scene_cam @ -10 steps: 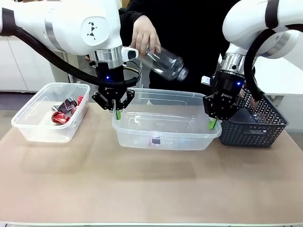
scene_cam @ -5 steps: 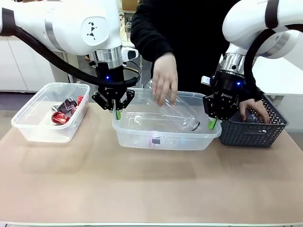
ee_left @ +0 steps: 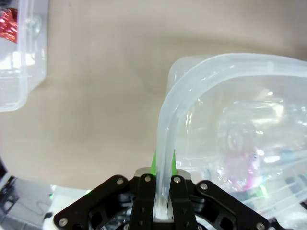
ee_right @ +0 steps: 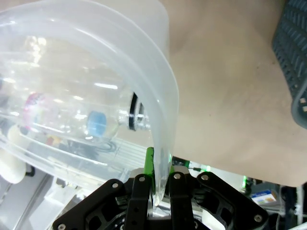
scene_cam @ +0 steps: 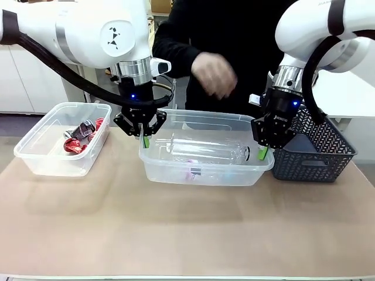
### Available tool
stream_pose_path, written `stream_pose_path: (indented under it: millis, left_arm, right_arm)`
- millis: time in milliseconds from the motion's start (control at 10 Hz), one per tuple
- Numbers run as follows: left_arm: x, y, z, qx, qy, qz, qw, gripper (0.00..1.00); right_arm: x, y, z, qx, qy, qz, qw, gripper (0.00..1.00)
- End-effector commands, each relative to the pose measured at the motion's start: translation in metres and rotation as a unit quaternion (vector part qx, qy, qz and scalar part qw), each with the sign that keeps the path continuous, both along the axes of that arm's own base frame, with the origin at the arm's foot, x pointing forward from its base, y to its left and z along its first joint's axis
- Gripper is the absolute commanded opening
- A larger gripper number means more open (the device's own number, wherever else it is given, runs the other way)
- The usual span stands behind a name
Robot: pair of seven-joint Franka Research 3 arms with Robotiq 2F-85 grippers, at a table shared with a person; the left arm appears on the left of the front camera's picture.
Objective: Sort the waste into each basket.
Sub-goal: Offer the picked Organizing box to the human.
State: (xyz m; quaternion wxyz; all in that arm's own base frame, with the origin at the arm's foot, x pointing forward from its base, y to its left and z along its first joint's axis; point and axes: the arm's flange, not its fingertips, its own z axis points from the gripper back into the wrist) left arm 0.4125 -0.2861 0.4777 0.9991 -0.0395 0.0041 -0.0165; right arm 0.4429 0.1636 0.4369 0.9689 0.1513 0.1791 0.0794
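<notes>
The middle clear basket (scene_cam: 176, 170) is gripped at both ends. My left gripper (scene_cam: 143, 141) is shut on its left rim (ee_left: 201, 72), and my right gripper (scene_cam: 262, 153) is shut on its right rim (ee_right: 163, 76). A clear plastic bottle (scene_cam: 205, 149) lies on its side inside, neck (ee_right: 136, 115) toward my right gripper. A blue cap (ee_right: 97, 123) shows through the wall beside it. The left clear basket (scene_cam: 35, 161) holds crushed red-and-silver cans (scene_cam: 79, 137), also at the corner of the left wrist view as cans (ee_left: 7, 24). The person's hand (scene_cam: 214, 73) hovers empty above the middle basket.
A dark lattice basket (scene_cam: 316, 152) stands right of the middle basket, just behind my right gripper. The person stands at the far side of the table. Bare tabletop (scene_cam: 187, 228) stretches in front of the baskets.
The person lowered the clear bottle into the middle basket, let it go and lifted the hand away. Their other hand left the dark lattice basket. Both grippers stayed put.
</notes>
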Motion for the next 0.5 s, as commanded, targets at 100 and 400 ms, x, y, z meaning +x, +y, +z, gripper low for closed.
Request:
stream_pose_path:
  millis: [100,400]
  left_arm:
    - [0.0004,0.0001,0.0002,0.0,-0.002,0.0,1.0,0.04]
    - [0.0004,0.0001,0.0002,0.0,-0.002,0.0,1.0,0.04]
  right_arm:
    - [-0.0035,0.0019,0.0046,0.005,-0.004,0.002,1.0,0.06]
    - [-0.0035,0.0019,0.0046,0.005,-0.004,0.002,1.0,0.06]
